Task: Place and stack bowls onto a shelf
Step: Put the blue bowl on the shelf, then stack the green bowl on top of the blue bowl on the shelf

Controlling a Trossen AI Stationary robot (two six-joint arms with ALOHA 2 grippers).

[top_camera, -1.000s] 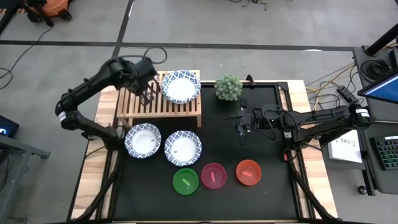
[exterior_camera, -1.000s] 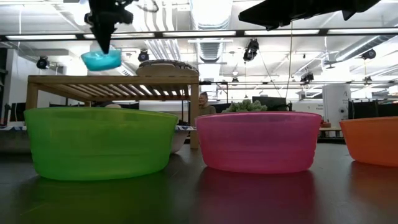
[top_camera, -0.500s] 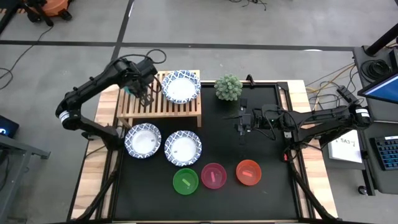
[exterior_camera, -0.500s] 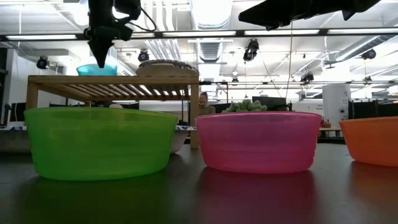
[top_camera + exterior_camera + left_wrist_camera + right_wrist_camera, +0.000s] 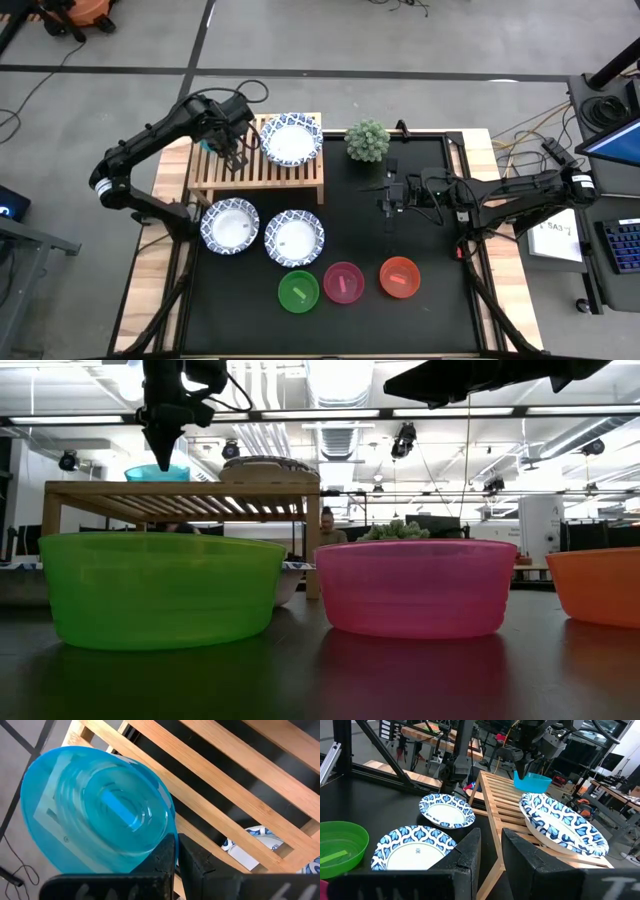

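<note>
So far the left gripper point(image 5: 175, 851) is pinching the teal bowl point(image 5: 100, 810) onto the shelf point(image 5: 290, 172) at 10 o'clock; five bowls are waiting.

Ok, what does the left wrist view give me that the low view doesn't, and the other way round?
Only the left wrist view: the left tool pinching the teal bowl's rim, the label inside that bowl, and a patterned bowl seen through the shelf slats.

Only the low view: the teal bowl sitting level on the shelf, a patterned bowl beside it, and the green, pink and orange bowls in front.

Both: teal bowl, shelf, left tool.
</note>
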